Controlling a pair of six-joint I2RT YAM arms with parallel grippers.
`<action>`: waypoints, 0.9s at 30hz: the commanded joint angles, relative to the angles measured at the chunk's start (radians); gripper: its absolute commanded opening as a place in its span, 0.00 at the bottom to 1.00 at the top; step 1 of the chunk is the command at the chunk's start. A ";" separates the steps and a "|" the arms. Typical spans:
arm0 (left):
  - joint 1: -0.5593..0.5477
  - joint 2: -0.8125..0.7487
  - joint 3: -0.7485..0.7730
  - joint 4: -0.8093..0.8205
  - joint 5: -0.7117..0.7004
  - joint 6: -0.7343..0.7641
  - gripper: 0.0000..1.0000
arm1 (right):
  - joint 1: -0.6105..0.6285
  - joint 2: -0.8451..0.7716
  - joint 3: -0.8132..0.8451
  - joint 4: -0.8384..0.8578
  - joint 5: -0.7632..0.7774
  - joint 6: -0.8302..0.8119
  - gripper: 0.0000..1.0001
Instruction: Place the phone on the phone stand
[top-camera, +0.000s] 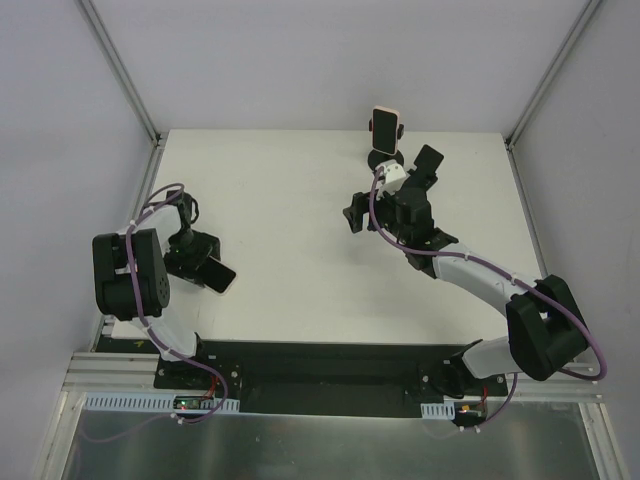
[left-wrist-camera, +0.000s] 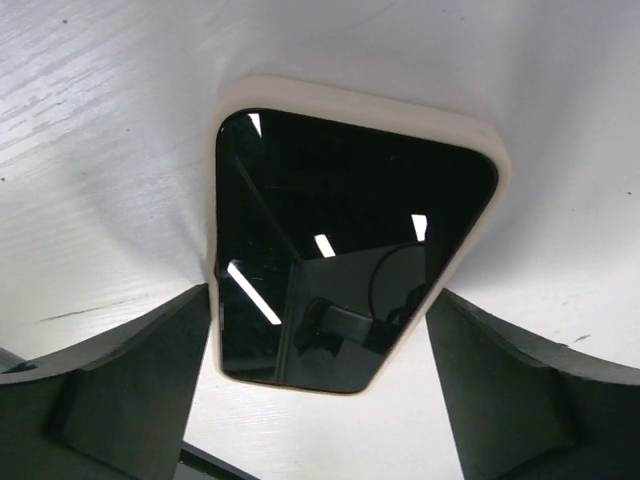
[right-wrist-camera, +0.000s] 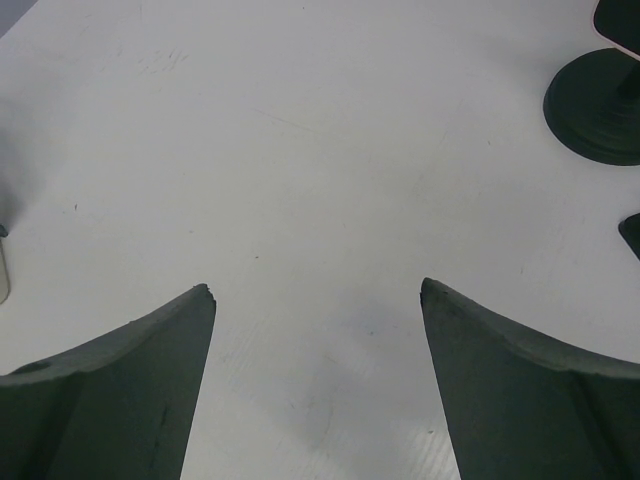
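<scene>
The phone (top-camera: 221, 275), with a dark screen and a cream case, lies flat on the white table near the left edge. My left gripper (top-camera: 205, 266) is low over it. In the left wrist view the phone (left-wrist-camera: 340, 240) lies between the two fingers of my left gripper (left-wrist-camera: 320, 290), which stands open with the tips close by the phone's long edges. The black phone stand (top-camera: 384, 160) is at the far middle, and a pink-rimmed dark slab (top-camera: 386, 124) stands upright on it. My right gripper (top-camera: 408, 170) is open beside the stand's base (right-wrist-camera: 597, 105), with nothing between its fingers (right-wrist-camera: 317, 287).
The white table (top-camera: 300, 200) is walled by grey panels with metal frame posts at the back corners. Both arm bases sit on a black rail (top-camera: 320, 365) at the near edge. A dark corner (right-wrist-camera: 631, 232) shows at the right edge of the right wrist view.
</scene>
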 joint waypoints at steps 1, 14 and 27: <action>0.003 -0.009 -0.061 0.033 -0.060 -0.038 0.75 | -0.008 -0.004 0.007 0.042 -0.010 0.034 0.86; -0.131 -0.387 -0.103 0.201 -0.133 0.254 0.00 | -0.005 0.066 0.090 -0.015 -0.139 0.089 0.86; -0.532 -0.533 0.023 0.501 0.179 0.844 0.00 | -0.030 0.161 0.146 0.219 -0.480 0.595 0.86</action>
